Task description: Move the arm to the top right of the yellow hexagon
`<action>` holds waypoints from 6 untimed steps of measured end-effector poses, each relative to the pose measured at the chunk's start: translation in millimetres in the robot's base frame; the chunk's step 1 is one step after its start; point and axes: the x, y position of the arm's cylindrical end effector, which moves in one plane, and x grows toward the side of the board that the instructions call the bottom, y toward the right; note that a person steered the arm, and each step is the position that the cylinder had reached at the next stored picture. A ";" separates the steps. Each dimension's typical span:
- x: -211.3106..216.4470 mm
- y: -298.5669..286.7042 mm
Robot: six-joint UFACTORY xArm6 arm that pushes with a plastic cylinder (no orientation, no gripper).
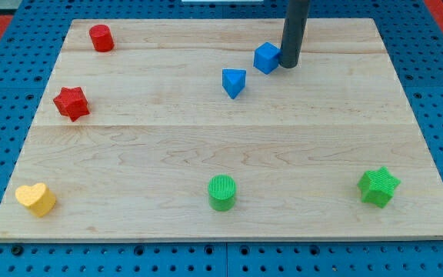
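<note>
The tool tip, a bare rod end, grasps nothing; it stands just right of the blue cube on the table.

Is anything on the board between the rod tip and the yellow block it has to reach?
My tip touches the blue cube; the yellow block, a hexagon, is out of sight.

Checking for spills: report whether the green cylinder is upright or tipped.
Upright: the green cylinder shows its round ribbed top face, standing on the board.
</note>
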 end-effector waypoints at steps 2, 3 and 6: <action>1.4 42.9; 7.9 72.6; 9.5 189.0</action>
